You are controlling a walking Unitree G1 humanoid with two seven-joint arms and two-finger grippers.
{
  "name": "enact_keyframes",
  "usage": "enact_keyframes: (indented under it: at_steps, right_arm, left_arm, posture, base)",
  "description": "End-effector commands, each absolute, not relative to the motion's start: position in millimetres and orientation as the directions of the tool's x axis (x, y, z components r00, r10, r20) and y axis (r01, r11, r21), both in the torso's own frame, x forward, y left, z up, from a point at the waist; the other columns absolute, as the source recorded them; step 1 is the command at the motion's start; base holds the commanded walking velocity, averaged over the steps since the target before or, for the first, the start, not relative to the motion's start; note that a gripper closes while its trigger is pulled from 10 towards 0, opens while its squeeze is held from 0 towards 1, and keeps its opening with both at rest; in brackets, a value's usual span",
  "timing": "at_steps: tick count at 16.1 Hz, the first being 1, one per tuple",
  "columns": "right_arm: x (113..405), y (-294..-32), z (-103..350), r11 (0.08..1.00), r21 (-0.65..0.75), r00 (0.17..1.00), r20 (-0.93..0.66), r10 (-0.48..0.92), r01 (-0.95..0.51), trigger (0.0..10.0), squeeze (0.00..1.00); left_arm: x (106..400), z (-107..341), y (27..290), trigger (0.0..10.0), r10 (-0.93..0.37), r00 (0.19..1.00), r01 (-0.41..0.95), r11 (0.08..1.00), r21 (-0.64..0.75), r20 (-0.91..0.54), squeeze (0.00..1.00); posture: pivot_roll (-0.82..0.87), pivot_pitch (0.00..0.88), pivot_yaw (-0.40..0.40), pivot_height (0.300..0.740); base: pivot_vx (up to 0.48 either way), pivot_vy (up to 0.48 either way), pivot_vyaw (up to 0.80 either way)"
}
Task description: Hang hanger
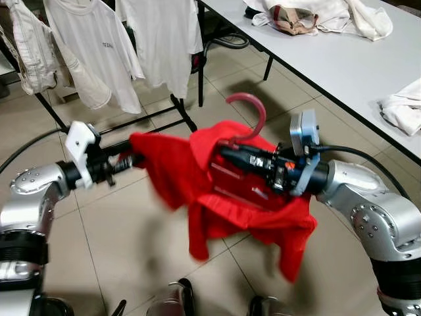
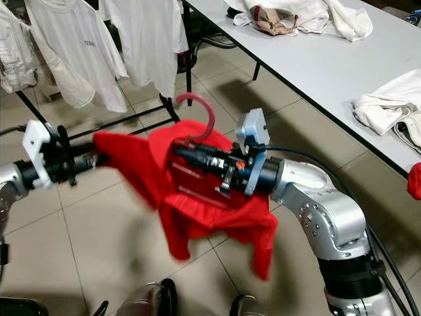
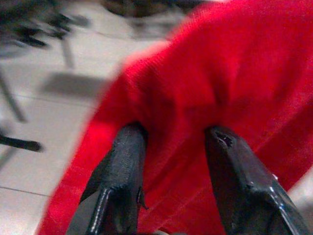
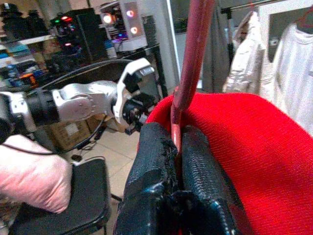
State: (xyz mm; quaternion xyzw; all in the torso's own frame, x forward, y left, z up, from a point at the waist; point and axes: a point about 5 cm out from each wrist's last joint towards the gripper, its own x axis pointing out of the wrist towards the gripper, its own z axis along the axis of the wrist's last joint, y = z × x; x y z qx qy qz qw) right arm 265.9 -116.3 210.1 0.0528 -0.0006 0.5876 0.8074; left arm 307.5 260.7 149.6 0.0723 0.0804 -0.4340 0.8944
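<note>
Two grippers' fingers: right gripper [image 4: 177,147] pinching hanger [image 1: 253,113], left gripper [image 3: 173,142] open at red shirt [image 1: 223,191].

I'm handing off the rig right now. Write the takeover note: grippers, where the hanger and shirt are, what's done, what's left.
Right gripper: shut on the pink hanger at the neck just below its hook.
Left gripper: fingers open at the red shirt at one shoulder end, not gripping it.
Shirt is on the hanger, held in the air above the tiled floor.
Clothes rack with white shirts stands ahead and to the left.
Done: hanger picked up with the shirt on it.
Left: bring the hook to the rack bar, hang it, release it.
</note>
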Motion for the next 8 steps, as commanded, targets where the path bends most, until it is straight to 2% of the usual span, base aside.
enact_keyframes:
  at_steps: [1, 2, 3, 8]
  right_arm:
    - [260.3, -114.3, 217.7, 0.258, 0.060, 0.262, 0.088, 0.961, -0.964, 0.0, 0.00]
    - [260.1, -114.8, 217.6, 0.255, 0.060, 0.260, 0.088, 0.962, -0.965, 0.0, 0.00]
    - [260.0, -115.0, 217.6, 0.255, 0.060, 0.259, 0.088, 0.962, -0.965, 0.0, 0.00]
    - [259.5, -116.0, 218.0, 0.249, 0.059, 0.254, 0.090, 0.963, -0.967, 0.0, 0.00]
  left_arm:
    - [302.2, 141.4, 260.2, 10.0, -0.792, 0.555, 0.823, 0.568, 0.028, -0.254, 0.00]
    - [303.0, 141.1, 262.1, 3.0, -0.787, 0.563, 0.818, 0.575, 0.030, -0.252, 0.00]
    - [303.1, 141.1, 263.4, 0.0, -0.786, 0.565, 0.816, 0.578, 0.029, -0.250, 0.00]
    - [302.7, 142.1, 264.6, 0.0, -0.809, 0.542, 0.833, 0.553, 0.017, -0.228, 0.00]
  posture:
    - [-0.08, 0.130, 0.058, 0.740]
    - [-0.08, 0.129, 0.059, 0.740]
    - [-0.08, 0.127, 0.059, 0.740]
    - [-0.09, 0.119, 0.058, 0.740]
  base:
    - [0.000, 0.000, 0.00]
    - [0.000, 0.000, 0.00]
    - [0.000, 0.000, 0.00]
    - [0.000, 0.000, 0.00]
